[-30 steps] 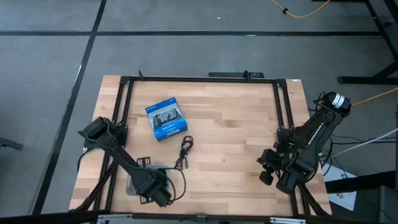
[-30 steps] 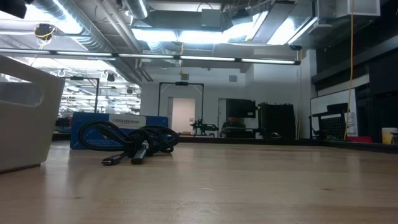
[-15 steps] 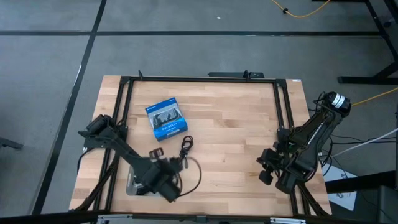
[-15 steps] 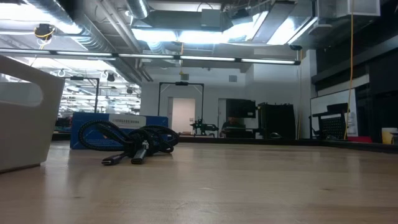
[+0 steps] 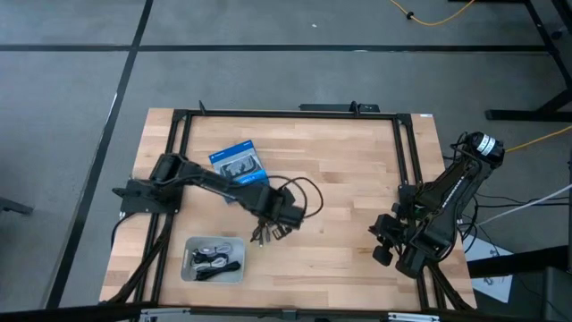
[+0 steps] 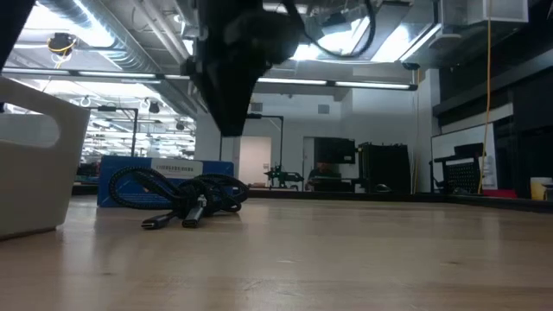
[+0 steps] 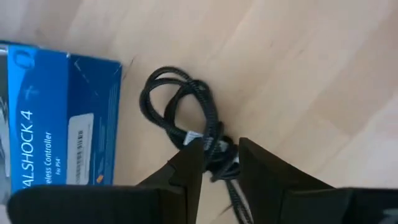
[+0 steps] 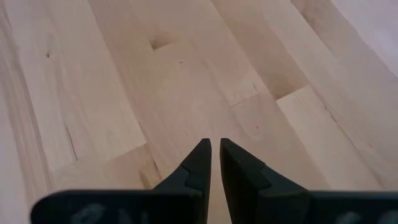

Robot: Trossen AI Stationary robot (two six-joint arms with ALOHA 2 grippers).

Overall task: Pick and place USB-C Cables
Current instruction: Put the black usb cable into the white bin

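Note:
One black USB-C cable (image 5: 262, 236) lies coiled on the wood just near of the blue retail box (image 5: 239, 170). It also shows in the low view (image 6: 186, 194) and the left wrist view (image 7: 177, 109). My left gripper (image 7: 217, 149) hovers open above it, a finger on each side of the bundled middle, not touching. In the low view the gripper (image 6: 229, 121) stays clear above the cable. Several other cables, black and white, lie in the grey bin (image 5: 213, 258). My right gripper (image 8: 212, 146) waits shut at the table's right edge (image 5: 382, 241).
The blue box (image 7: 56, 130) lies flat right beside the cable's loop, on its far-left side. The bin's white wall (image 6: 34, 155) stands at the near left. A black frame (image 5: 286, 114) runs along the table's far, left and right sides. Bare wood spans the middle and right.
My left arm has swung from above the bin at the near-left, toward the far and right, and now stands over the loose black cable next to the blue box. The bin with its cables is uncovered. The cable on the table has not moved.

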